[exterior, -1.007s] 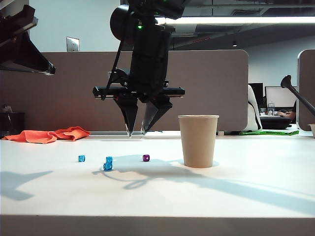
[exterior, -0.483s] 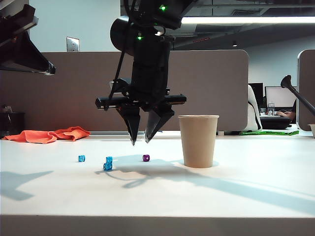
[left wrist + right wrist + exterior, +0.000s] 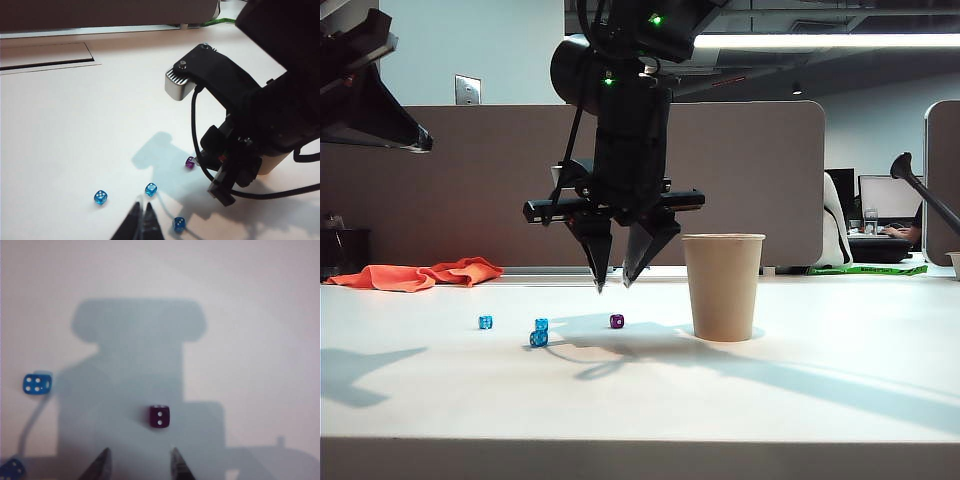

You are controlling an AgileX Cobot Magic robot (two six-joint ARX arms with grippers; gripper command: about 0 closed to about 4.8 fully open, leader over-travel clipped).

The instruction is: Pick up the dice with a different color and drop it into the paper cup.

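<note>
A white table [image 3: 840,400] is filling the scene. The right gripper [image 3: 613,286] is hanging above it, pointing down at a slant, with its two dark fingers standing apart and nothing between them. The fingertips are clear of the tabletop. In the right wrist view, the right gripper [image 3: 140,462] is showing only its two fingertips, with a gap between them.

The purple die [image 3: 617,321] is lying on the table just below the right gripper and a touch to its cup side, not touching it. In the right wrist view the purple die [image 3: 159,416] is sitting just ahead of the gap between the fingertips, inside the gripper's shadow, with two pale dots facing up.

The paper cup [image 3: 723,286] is standing upright on the table beside the right gripper, near it but apart, its open rim level with the fingers.

Three blue dice [image 3: 539,332] are lying on the far side of the gripper from the cup, two close together and one farther out.

The left gripper [image 3: 139,226] is showing in the left wrist view and the exterior view, well away from the purple die [image 3: 190,162]. Its fingertips are pressing together, holding nothing.

An orange cloth [image 3: 420,273] is lying at the back edge of the table, far from both grippers.
</note>
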